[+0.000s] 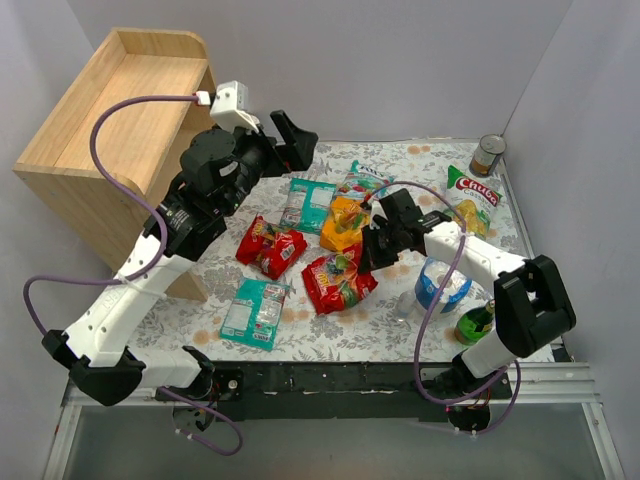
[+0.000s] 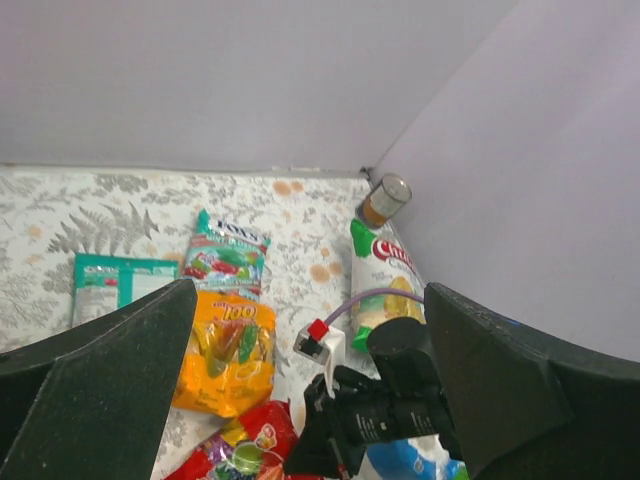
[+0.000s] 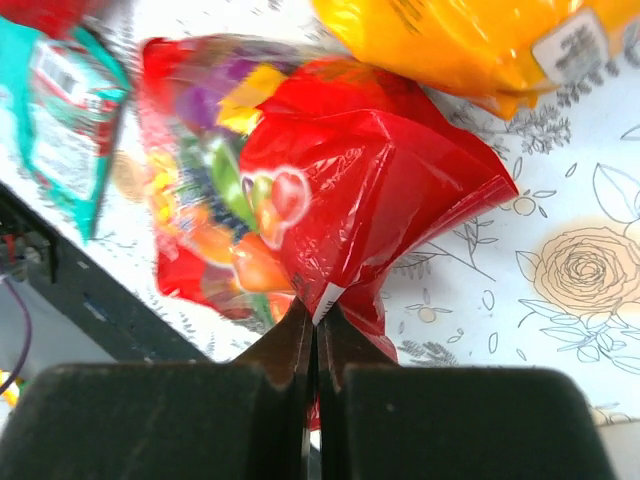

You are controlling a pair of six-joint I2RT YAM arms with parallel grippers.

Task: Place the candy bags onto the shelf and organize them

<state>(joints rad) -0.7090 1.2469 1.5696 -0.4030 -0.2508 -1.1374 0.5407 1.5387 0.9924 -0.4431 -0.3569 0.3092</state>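
Several candy bags lie on the flowered table. My right gripper (image 1: 372, 250) is shut on the near edge of a red candy bag (image 1: 338, 280); in the right wrist view the gripper (image 3: 318, 318) pinches that bag's (image 3: 350, 190) crumpled edge. Another red bag (image 1: 270, 247), two teal bags (image 1: 255, 312) (image 1: 308, 203), an orange bag (image 1: 343, 222) and a teal-and-red bag (image 1: 362, 180) lie around it. My left gripper (image 1: 288, 140) is open and empty, held above the table's far side, right of the wooden shelf (image 1: 120, 120). In the left wrist view the left gripper (image 2: 310, 330) is spread wide.
A green-and-white snack bag (image 1: 472, 197) and a can (image 1: 488, 155) sit at the far right corner. A blue-and-white roll (image 1: 440, 285) and a green bottle (image 1: 475, 322) stand beside my right arm. Grey walls close in the table.
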